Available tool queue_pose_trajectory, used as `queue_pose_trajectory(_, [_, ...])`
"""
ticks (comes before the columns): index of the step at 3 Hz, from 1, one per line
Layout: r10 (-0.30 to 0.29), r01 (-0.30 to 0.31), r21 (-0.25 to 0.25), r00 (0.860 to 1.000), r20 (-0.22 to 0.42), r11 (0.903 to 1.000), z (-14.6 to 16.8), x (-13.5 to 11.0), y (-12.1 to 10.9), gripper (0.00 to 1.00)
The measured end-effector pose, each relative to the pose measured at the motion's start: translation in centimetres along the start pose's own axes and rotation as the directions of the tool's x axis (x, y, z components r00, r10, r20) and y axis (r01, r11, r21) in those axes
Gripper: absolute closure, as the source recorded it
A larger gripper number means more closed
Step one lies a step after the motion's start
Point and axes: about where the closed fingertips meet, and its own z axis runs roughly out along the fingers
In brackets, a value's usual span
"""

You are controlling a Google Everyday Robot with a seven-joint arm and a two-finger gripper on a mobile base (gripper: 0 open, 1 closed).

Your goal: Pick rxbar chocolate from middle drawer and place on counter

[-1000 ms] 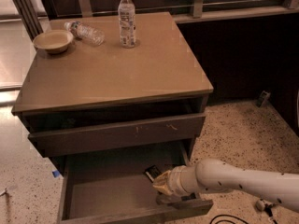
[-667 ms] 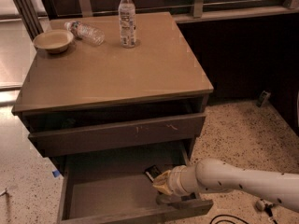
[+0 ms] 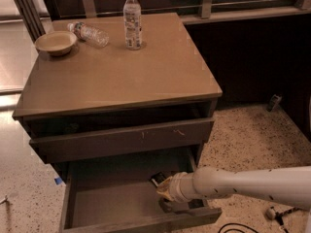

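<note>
The gripper (image 3: 169, 204) sits low in the middle drawer (image 3: 66, 198), near its right front corner; its hold cannot be told. The rxbar chocolate (image 3: 158, 179) lies toward the drawer's right wall, and bare drawer floor spreads leftward.

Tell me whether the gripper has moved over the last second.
Yes. The gripper has moved lower in the open middle drawer, near its right front corner, next to the rxbar chocolate.
</note>
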Motion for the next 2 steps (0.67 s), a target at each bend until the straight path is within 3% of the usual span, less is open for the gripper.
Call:
queue_pose_trajectory(1, [-0.02, 0.02, 0.015, 1.0, -0.016, 0.9997, 1.9, 0.0, -0.8, 0.56])
queue_pose_trajectory(2, [-0.011, 0.011, 0.014, 1.0, -0.012, 0.9998, 3.6, 0.5, -1.6, 0.25])
